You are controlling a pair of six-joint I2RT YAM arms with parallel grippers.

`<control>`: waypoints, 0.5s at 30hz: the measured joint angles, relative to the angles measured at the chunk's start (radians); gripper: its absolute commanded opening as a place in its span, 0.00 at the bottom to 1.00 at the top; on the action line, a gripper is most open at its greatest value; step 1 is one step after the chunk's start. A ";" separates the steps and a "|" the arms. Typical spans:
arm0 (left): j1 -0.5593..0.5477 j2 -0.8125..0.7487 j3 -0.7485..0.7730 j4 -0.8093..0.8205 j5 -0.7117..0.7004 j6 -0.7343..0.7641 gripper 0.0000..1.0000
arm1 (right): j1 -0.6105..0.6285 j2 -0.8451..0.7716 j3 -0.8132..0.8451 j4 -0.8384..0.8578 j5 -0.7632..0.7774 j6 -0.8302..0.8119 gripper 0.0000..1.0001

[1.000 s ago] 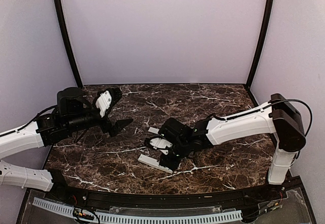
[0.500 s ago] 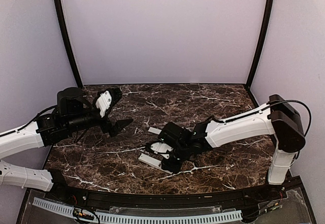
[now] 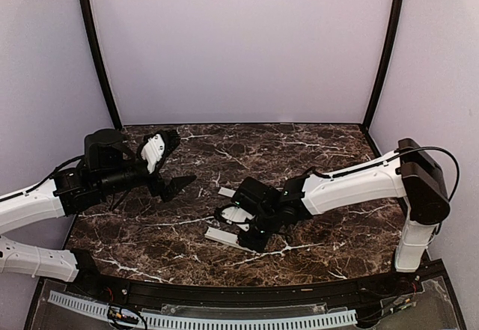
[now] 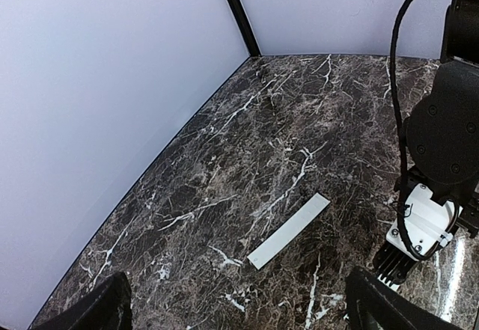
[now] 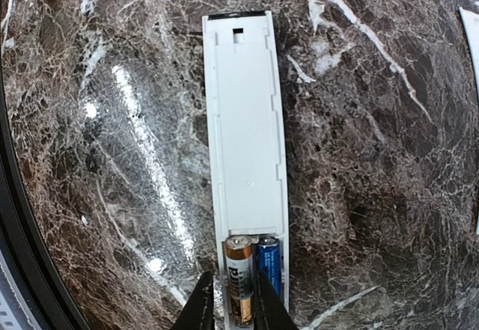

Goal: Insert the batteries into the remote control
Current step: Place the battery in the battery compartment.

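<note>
The remote control (image 5: pixel 245 128) lies back-up on the marble, a white bar with its long recess exposed. At its near end two batteries sit side by side: a copper-and-black one (image 5: pixel 239 274) and a blue one (image 5: pixel 269 264). My right gripper (image 5: pixel 233 304) is low over that end, its dark fingertips slightly parted on either side of the copper battery, with a sliver of gap on the left. From above, the right gripper (image 3: pixel 251 233) covers part of the remote control (image 3: pixel 223 236). My left gripper (image 3: pixel 166 169) hovers wide open at the left, holding nothing.
The thin white cover strip (image 4: pixel 289 230) lies flat on the marble between the two arms and shows from above as the cover strip (image 3: pixel 227 192), just beyond the right gripper. The table's near rim (image 3: pixel 224 289) and side walls bound the space.
The right gripper's fingers have parted a little around the copper battery, and its wrist has shifted slightly over the remote. The left arm has not moved.
</note>
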 measured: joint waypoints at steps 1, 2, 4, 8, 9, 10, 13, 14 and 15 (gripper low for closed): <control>0.000 0.000 0.000 0.000 0.000 0.000 0.99 | 0.000 0.000 0.006 -0.003 0.003 0.001 0.16; 0.000 0.000 0.000 0.000 0.000 0.000 0.99 | 0.000 0.000 0.015 -0.009 0.010 0.002 0.16; 0.000 0.000 0.000 0.000 0.000 0.000 0.99 | 0.000 0.002 0.033 -0.014 0.019 0.006 0.15; 0.000 0.000 0.000 0.000 0.001 0.000 0.99 | 0.000 0.006 0.048 -0.015 0.024 0.010 0.12; 0.000 0.000 0.000 0.000 0.001 0.000 0.99 | 0.000 0.007 0.048 -0.017 0.024 0.011 0.11; 0.000 0.000 0.000 0.000 0.001 0.000 0.99 | 0.000 0.009 0.048 -0.020 0.023 0.011 0.09; 0.000 0.000 0.000 0.000 0.003 0.000 0.99 | 0.000 0.009 0.048 -0.027 0.019 0.012 0.04; 0.000 0.000 0.000 0.000 0.003 0.000 0.99 | 0.000 0.009 0.048 -0.027 0.016 0.015 0.02; 0.000 0.000 0.000 0.000 0.004 0.000 0.99 | 0.000 0.009 0.048 -0.027 0.014 0.016 0.00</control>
